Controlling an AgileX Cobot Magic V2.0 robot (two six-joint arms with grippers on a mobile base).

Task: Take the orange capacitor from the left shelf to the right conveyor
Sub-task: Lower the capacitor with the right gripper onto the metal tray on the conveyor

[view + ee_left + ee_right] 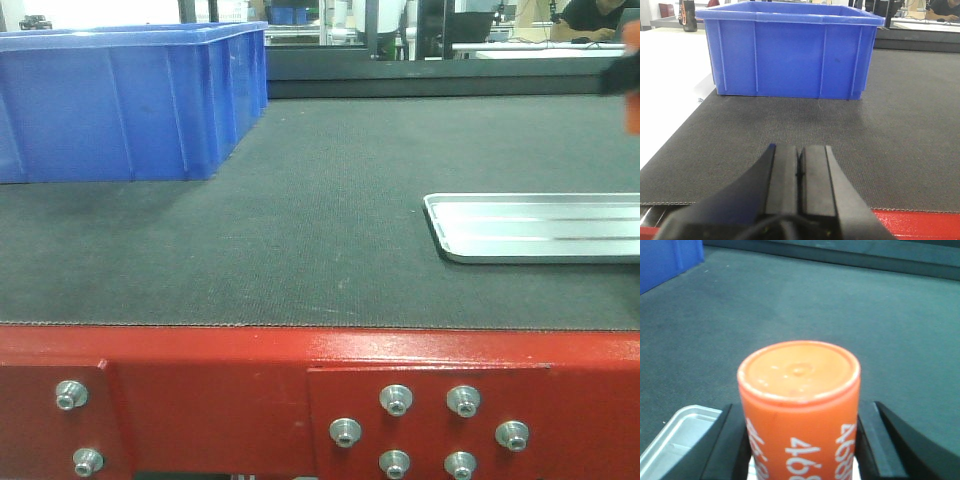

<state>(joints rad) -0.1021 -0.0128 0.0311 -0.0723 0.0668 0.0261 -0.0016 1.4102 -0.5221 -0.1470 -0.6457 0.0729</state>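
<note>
In the right wrist view the orange capacitor point(799, 405), a cylinder with white digits on its side, sits between my right gripper's black fingers point(732, 440), which press on both its sides. It hangs over a silver tray point(675, 432) on the dark conveyor belt point(800, 305). In the front view a blurred orange patch point(632, 105) shows at the right edge above the tray point(535, 228). My left gripper point(800, 167) is shut and empty, low over the belt, pointing at the blue bin point(790, 50).
The blue bin point(120, 100) stands at the belt's back left. A red frame with bolts point(320, 400) runs along the belt's front edge. A white surface point(665, 85) lies left of the belt.
</note>
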